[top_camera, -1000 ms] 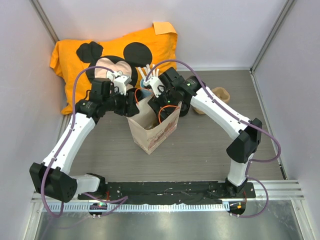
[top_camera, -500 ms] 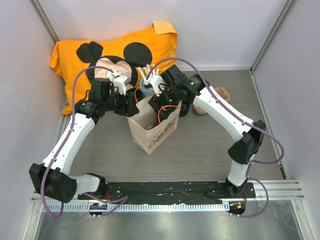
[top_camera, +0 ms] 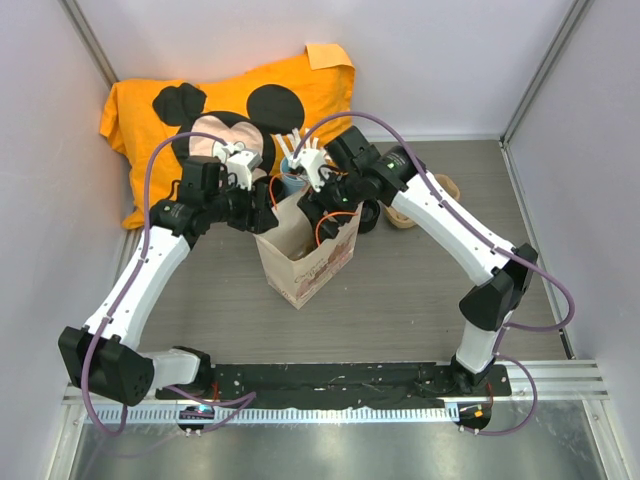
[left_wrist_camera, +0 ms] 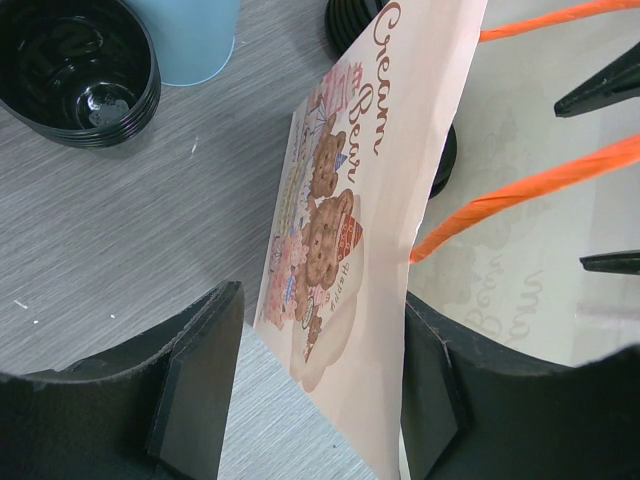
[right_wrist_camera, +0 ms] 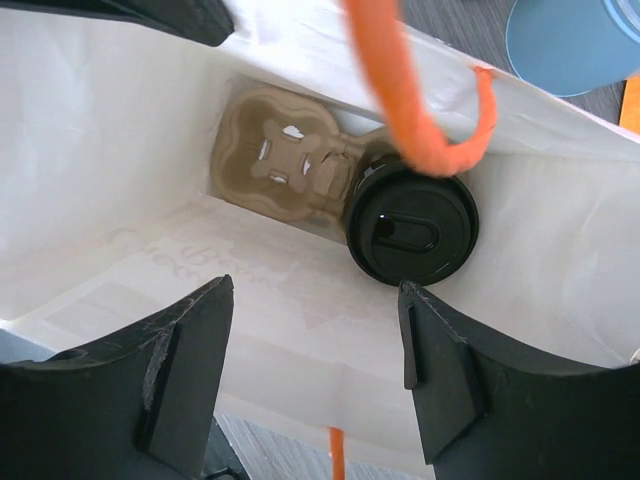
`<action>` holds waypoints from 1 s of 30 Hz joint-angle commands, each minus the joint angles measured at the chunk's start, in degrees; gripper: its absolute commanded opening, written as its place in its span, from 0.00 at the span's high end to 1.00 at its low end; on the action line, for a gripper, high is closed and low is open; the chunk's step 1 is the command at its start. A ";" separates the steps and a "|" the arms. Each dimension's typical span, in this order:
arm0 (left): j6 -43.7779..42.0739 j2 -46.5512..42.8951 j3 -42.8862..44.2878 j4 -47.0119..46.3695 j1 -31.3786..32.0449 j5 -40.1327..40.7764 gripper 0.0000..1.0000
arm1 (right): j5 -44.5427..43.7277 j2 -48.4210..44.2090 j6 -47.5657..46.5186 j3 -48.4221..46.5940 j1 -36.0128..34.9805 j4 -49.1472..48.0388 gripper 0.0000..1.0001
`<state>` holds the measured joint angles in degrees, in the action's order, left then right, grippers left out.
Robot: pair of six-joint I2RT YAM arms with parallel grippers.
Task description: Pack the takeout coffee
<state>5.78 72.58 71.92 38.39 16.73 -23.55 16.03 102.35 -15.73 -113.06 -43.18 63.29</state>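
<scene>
The takeout coffee [right_wrist_camera: 412,225], a cup with a round black ridged lid, stands inside the paper bag [right_wrist_camera: 120,130] in a brown cardboard carrier [right_wrist_camera: 280,165]. My right gripper [right_wrist_camera: 315,370] is open and empty above the bag's mouth, clear of the cup; in the top view it [top_camera: 322,205] hovers over the bag [top_camera: 300,265]. My left gripper [left_wrist_camera: 320,390] is open astride the bag's printed wall [left_wrist_camera: 350,200], the paper lying against its right finger. In the top view it [top_camera: 268,212] is at the bag's left rim.
A blue cup [left_wrist_camera: 190,35] of white sticks [top_camera: 295,150] and a squat black ring piece [left_wrist_camera: 75,65] stand behind the bag. The bag's orange handles [right_wrist_camera: 400,90] arch over its mouth. A tan carrier [top_camera: 440,188] lies at right, an orange cushion [top_camera: 230,110] at back.
The right arm's elbow and forearm have shifted a little to the right; its gripper stays over the bag. The left arm and the bag have not moved.
</scene>
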 commanded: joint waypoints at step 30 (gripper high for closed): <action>-1.74 -0.68 6.30 0.98 -0.47 -1.23 0.32 | 7.26 -9.44 -4.58 -6.92 5.12 -0.18 0.20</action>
<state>5.28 72.58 75.57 39.42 16.47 -23.62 21.08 95.88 -19.66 -117.58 -39.03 64.77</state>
